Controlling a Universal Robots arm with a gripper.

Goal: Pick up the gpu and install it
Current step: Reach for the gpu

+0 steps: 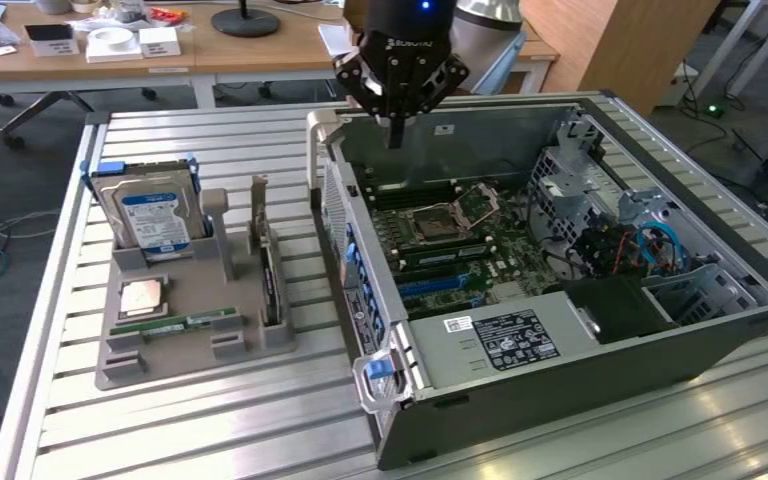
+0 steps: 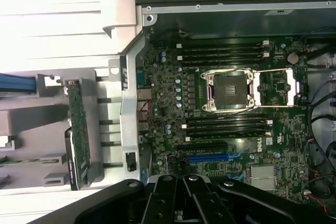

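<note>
Above the left part of the open dark-grey metal computer case [image 1: 531, 390], the black two-fingered tool [image 1: 395, 122] hangs with its fingers pressed together, holding nothing. The gpu [image 1: 268, 275], a thin green circuit card with a silver end bracket, stands on edge in a slot of the grey plastic parts rack [image 1: 184, 350]. The rack sits on the slatted metal counter [image 1: 157, 440], just beside the case on the exterior view's left, and the card is well apart from the tool. The card looks light and stiff but fragile. I judge its bare upper edge the safest hold, squeezed gently across its thin faces and clear of the components.
</note>
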